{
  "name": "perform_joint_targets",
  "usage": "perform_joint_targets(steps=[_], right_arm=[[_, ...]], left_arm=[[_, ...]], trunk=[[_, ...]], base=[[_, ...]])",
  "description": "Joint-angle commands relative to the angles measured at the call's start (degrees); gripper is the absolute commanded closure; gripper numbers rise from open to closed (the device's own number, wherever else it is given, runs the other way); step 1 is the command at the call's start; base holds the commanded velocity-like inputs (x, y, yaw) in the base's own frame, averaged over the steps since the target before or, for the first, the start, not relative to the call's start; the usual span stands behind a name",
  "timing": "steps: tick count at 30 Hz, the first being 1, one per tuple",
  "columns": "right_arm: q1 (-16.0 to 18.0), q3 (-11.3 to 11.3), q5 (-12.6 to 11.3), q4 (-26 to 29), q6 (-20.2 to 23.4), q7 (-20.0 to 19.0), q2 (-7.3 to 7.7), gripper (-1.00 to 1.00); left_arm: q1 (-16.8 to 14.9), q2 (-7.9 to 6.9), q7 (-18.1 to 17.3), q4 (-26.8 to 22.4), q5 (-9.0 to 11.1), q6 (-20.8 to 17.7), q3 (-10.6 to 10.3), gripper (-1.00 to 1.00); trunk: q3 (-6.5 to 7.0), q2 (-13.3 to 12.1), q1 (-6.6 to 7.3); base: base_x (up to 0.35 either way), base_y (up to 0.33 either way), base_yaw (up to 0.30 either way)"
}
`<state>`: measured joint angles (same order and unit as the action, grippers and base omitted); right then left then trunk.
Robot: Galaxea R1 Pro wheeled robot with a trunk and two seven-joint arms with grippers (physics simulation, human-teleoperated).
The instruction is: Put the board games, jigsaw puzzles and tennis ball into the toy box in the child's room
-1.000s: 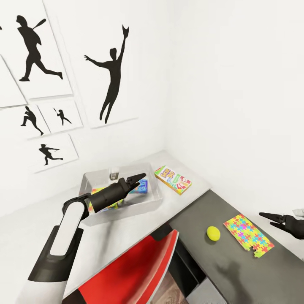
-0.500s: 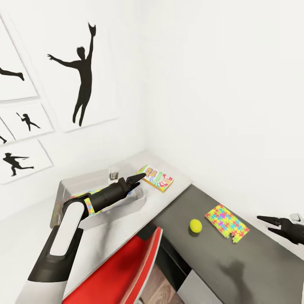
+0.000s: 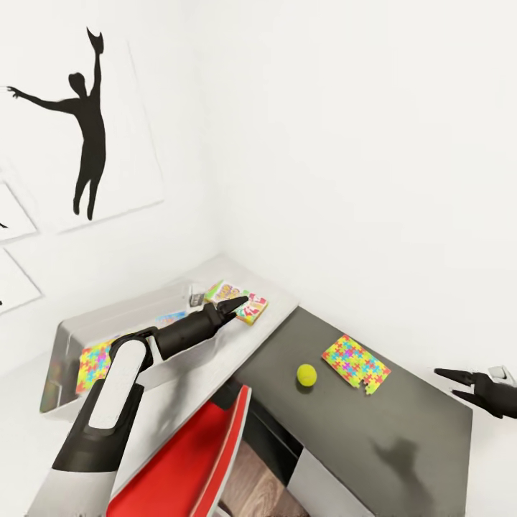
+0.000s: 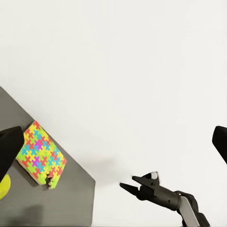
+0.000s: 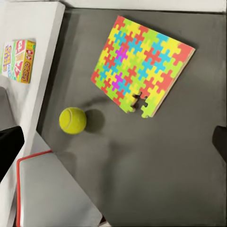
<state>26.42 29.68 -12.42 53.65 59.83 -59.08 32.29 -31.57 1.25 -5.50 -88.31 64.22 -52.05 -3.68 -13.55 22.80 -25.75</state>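
Child's room, corner of an L-shaped desk [image 3: 402,424]: a grey toy box [image 3: 61,345] sits on the light wing w/ its long axis running along the wall under the baseball silhouette pictures [image 3: 82,122]. Inside it, at the near end, lies one jigsaw puzzle [image 3: 93,365], tilted against the sloping side; a bit of a blue-edged board game [image 3: 172,317] shows farther along inside.

Just beyond the box's far end, near the corner of the walls, a green-edged board game [image 3: 237,298] lies flat on the light wing, long axis pointing diagonally away from the box toward the dark wing.

On the dark wing: a tennis ball [image 3: 306,374] near the inner edge, and just beside it, not touching, a 2nd jigsaw puzzle [image 3: 356,363] lying flat, a notch missing at one corner; its long axis runs roughly along the wall. In the right wrist view the ball [image 5: 73,120] and puzzle [image 5: 142,65] lie apart, w/ the game [image 5: 19,60] off on the light wing.

Left gripper [image 3: 237,302] hangs above the far end of the box, fingers spread wide, holding nothing. Right gripper [image 3: 452,382] hovers off the dark wing's far edge, well apart from the puzzle, fingers spread, empty. A red chair [image 3: 194,459] stands tucked in at the desk's inner corner.
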Motion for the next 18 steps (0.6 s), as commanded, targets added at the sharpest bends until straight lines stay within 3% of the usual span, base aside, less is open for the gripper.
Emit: perform_joint_targets(steps=[1,6,9,10,14,15,16,18], right_arm=[[0.07,0.07,0.25,-0.02,0.17,-0.34,0.00,-1.00],[0.14,0.04,0.28,-0.22,0.17,-0.28,-0.18,-1.00],[0.18,0.03,0.29,-0.39,0.17,-0.30,-0.22,-1.00],[0.18,0.03,0.29,-0.39,0.17,-0.30,-0.22,-1.00],[0.20,0.03,0.29,-0.50,0.17,-0.32,-0.20,-1.00],[0.20,0.03,0.29,-0.50,0.17,-0.32,-0.20,-1.00],[0.20,0.03,0.29,-0.52,0.17,-0.32,-0.15,-1.00],[0.20,0.04,0.27,-0.53,0.17,-0.33,-0.13,-1.00]], left_arm=[[-0.06,0.03,-0.38,0.02,-0.34,-0.22,0.07,-1.00],[-2.41,0.91,2.84,3.88,-0.19,-0.27,0.04,-1.00],[-6.22,2.28,5.80,9.19,-0.18,-0.28,0.04,-1.00],[-6.22,2.28,5.80,9.19,-0.18,-0.28,0.04,-1.00],[-12.57,3.65,9.41,17.80,-0.06,-0.31,-0.32,-1.00],[-12.57,3.65,9.41,17.80,-0.06,-0.31,-0.32,-1.00],[-15.46,4.21,10.67,22.16,-0.03,-0.30,-0.75,-1.00],[-16.79,4.42,11.23,24.21,-0.02,-0.29,-0.92,-1.00]], trunk=[[-0.16,0.12,-0.03],[-0.40,0.12,-0.03],[-0.55,0.12,-0.03],[-0.60,0.12,-0.03],[-0.81,0.12,-0.03],[-0.86,0.12,-0.03],[-0.91,0.12,-0.03],[-1.02,0.12,-0.03]], base=[[0.000,0.000,-0.257],[0.000,0.000,-0.254],[0.000,0.000,-0.252],[0.000,0.000,-0.251],[0.000,0.000,-0.250],[0.000,0.000,-0.250],[0.000,0.000,-0.250],[0.000,0.000,-0.250]])
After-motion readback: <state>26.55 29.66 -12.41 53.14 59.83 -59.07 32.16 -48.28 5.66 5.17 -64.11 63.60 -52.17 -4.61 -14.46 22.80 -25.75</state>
